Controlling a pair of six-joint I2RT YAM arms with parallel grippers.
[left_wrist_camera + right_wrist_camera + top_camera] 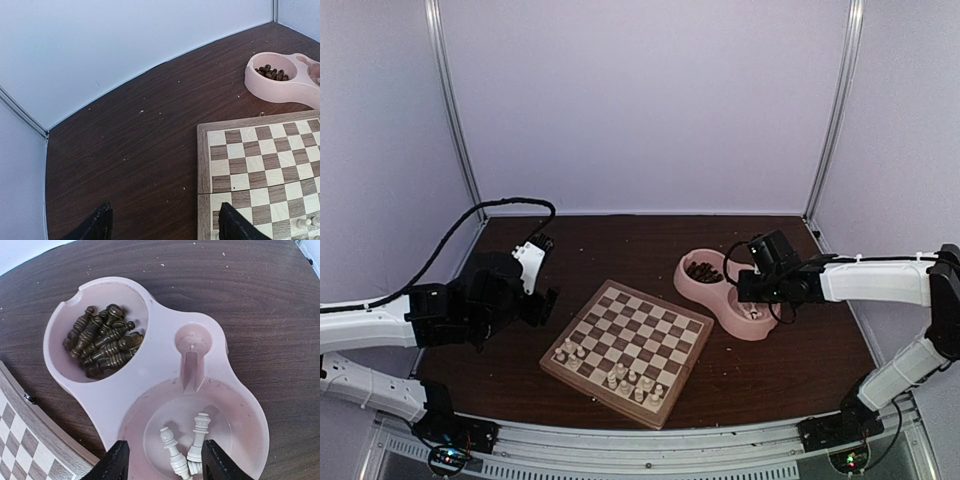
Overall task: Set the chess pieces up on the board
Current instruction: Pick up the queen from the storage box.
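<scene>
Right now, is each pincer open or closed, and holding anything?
Left pincer: open, empty.
Right pincer: open, over cream pieces in the bowl.

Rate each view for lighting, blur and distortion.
Top external: dim and soft, the chess pieces on the board barely resolved. Left wrist: even light, sharp wood grain, the table edge bowed by the lens. Right wrist: bright and crisp on the pink bowl, the right end effector underexposed.

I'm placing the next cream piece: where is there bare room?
Bare: far rows of the board toward the pink bowl, and the table between board and back wall. Crowded: the board's near rows of cream pieces, and the bowl under the right gripper.
</scene>
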